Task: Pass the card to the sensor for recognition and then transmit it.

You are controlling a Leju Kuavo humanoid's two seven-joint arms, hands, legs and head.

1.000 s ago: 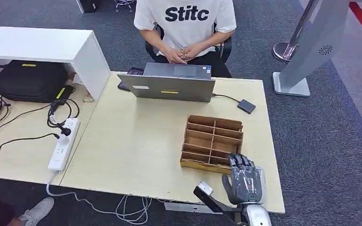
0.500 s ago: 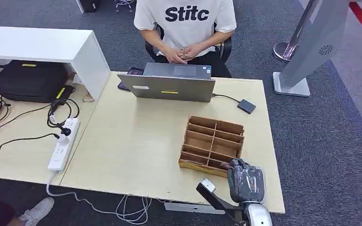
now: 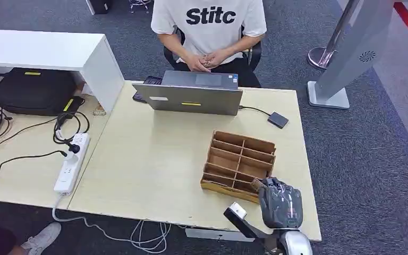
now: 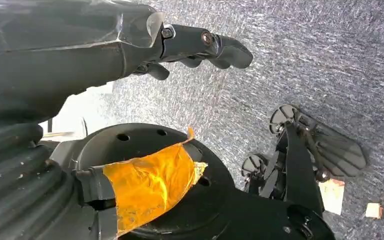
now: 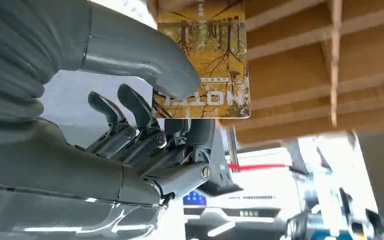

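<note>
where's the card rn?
The card is pinched in the right hand, seen close in the right wrist view at the wooden organizer. In the head view that hand sits at the organizer's near right corner, by the table's front edge.

A grey open laptop (image 3: 191,95) sits at the pale wooden tabletop's (image 3: 149,164) far edge before a seated person in a white T-shirt (image 3: 210,24); a white power strip (image 3: 71,162) lies left.
</note>
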